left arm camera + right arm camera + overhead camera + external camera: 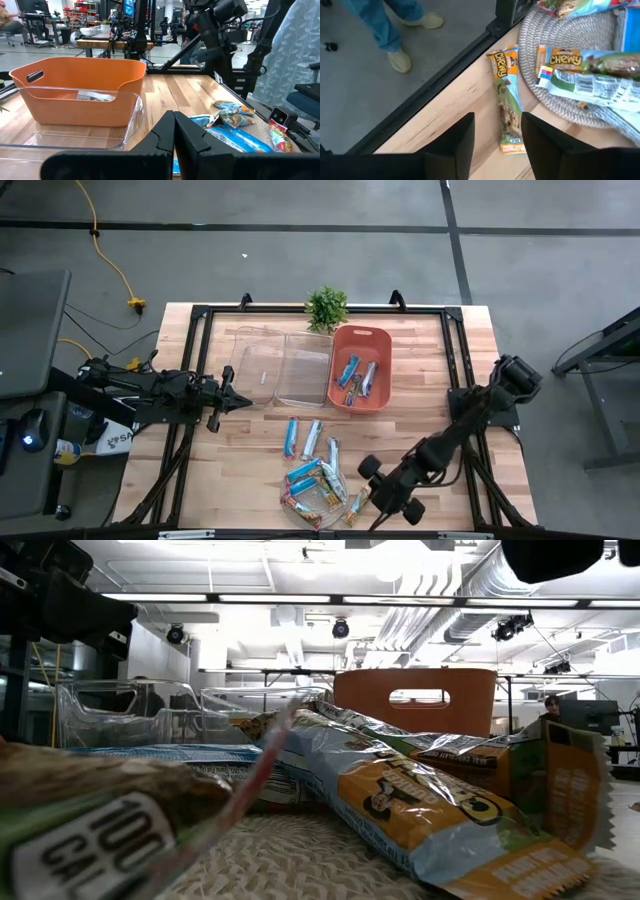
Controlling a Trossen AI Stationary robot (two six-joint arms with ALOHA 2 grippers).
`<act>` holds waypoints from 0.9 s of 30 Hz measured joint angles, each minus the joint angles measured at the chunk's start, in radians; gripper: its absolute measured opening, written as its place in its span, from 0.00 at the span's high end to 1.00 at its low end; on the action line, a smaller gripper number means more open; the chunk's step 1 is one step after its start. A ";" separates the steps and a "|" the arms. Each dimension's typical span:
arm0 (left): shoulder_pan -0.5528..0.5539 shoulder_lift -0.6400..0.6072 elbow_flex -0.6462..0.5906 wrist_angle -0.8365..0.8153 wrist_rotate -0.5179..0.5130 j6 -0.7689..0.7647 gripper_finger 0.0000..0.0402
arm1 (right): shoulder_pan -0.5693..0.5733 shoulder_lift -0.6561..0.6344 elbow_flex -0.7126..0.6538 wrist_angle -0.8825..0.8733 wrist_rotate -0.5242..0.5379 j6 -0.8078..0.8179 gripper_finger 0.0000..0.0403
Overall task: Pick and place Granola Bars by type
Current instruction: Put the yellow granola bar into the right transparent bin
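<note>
Several granola bars [318,485] heaped on a round woven mat [570,102] at the table's [420,405] front edge, three more [310,438] laid side by side just behind the heap, a few already in the orange bin [360,367] beside two clear bins [283,366]. One chewy bar [507,100] lies off the mat on bare wood, right claw [390,498] hovering over it, fingers parted, holding nothing. Left claw [232,402] waits at the table's left side near the clear bins, fingers closed together and empty.
</note>
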 joint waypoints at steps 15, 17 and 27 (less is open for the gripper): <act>0.000 0.000 0.000 0.000 0.000 0.000 1.00 | 0.002 0.107 0.000 0.098 0.103 -0.229 0.49; 0.000 0.000 0.000 0.000 0.000 0.000 1.00 | 0.005 0.122 0.000 0.090 0.105 -0.230 0.49; 0.000 0.000 0.000 0.000 0.000 0.000 1.00 | 0.006 0.185 0.000 0.102 0.116 -0.226 0.49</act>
